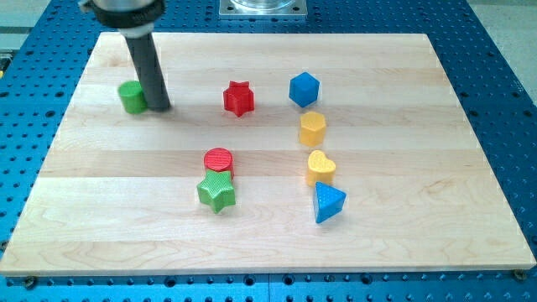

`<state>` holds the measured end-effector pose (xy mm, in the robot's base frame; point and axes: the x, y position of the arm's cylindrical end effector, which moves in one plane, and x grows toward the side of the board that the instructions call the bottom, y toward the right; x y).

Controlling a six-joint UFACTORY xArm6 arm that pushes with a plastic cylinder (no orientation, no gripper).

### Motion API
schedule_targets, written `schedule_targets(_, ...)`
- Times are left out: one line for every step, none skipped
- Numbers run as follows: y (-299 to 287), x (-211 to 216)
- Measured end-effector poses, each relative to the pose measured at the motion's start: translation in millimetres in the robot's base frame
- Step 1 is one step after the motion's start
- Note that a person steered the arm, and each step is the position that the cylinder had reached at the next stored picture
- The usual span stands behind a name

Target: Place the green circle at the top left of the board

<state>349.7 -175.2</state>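
Note:
The green circle (131,96) is a short green cylinder near the view's upper left of the wooden board (403,226). My tip (159,107) is at the lower end of the dark rod, right against the green circle's right side; I cannot tell for sure whether they touch.
A red star (238,98) sits right of my tip. A blue hexagon (304,88), a yellow hexagon (312,128), a yellow heart (320,167) and a blue triangle (328,202) run down the middle right. A red circle (218,159) sits just above a green star (216,192).

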Motion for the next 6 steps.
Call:
schedule_targets(-12.1,-3.9)
schedule_targets(-8.6,53.0)
schedule_targets(-46.6,63.0)
schedule_targets(-44.1,35.2)
schedule_targets(-17.1,-13.1)
schedule_targets(-17.0,-53.8)
